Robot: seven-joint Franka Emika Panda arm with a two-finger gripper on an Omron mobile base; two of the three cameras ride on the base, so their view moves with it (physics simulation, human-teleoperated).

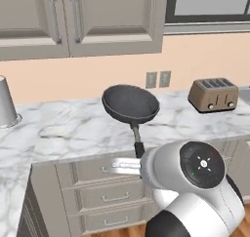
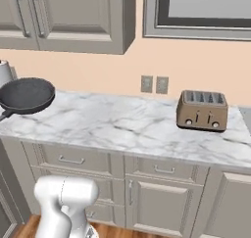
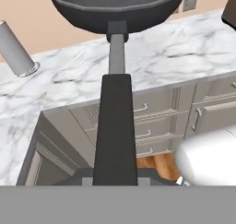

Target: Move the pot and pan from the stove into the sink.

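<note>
My hand (image 3: 115, 179) grips the long black handle of the small round dark-grey pan (image 1: 130, 105), which extends straight ahead of it, bowl held in the air over the white marble counter (image 1: 68, 128).

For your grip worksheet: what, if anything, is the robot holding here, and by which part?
The pan, held by the far end of its long dark handle and lifted above the marble counter. The gripper's fingertips themselves are hidden.
</note>
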